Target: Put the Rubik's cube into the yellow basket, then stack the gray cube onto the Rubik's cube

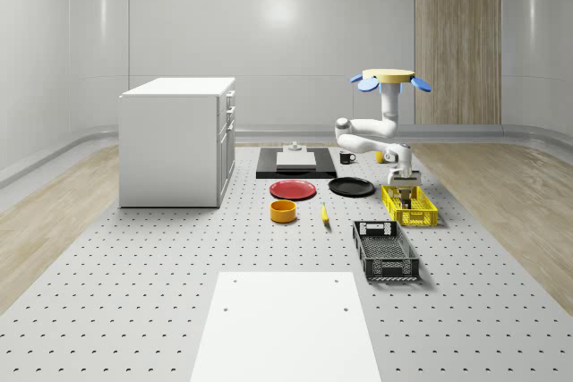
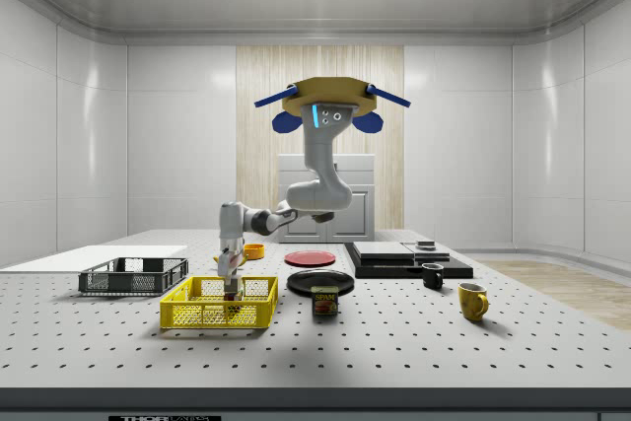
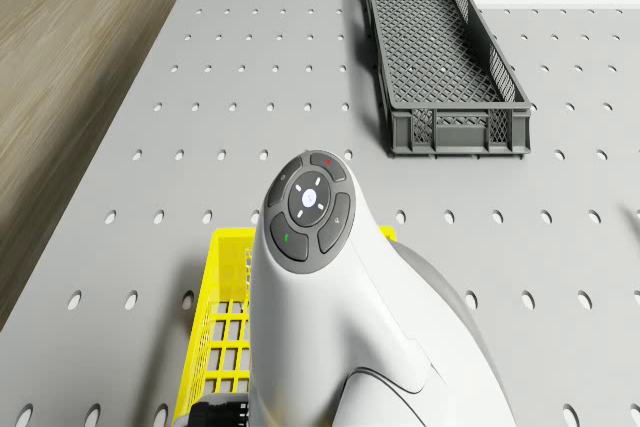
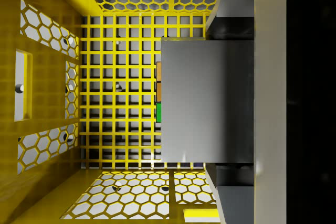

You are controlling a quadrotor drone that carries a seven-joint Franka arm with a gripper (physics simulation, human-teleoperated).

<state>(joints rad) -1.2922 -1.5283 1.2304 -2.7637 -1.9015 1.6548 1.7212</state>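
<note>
Two cubes sit one above the other inside the yellow basket (image 4: 52,103) as the drone (image 1: 390,80) hovers in the air above the perforated table (image 1: 161,292), just behind the basket in the whole-scene view. Its white arm (image 2: 296,206) bends down from the drone and reaches into the yellow basket, where the gripper (image 1: 405,190) hangs low between the walls. Seen from the wrist, the gray cube (image 4: 194,103) is clamped between the two fingers (image 4: 233,22), and beneath its edge a narrow strip of the Rubik's cube (image 4: 158,92) shows orange and green tiles against the basket's grid floor; whether the gray cube rests on the Rubik's cube or hangs just above it cannot be told. From the side, the gripper stands upright inside the basket with a small dark block below it. A dark gray crate (image 1: 386,250) lies near the basket, toward the camera in the whole-scene view. A red plate (image 1: 293,190), a black plate (image 1: 351,187) and an orange bowl (image 1: 283,211) lie to the whole-scene view's left of the basket, and a white cabinet (image 1: 175,140) stands farther left.
</note>
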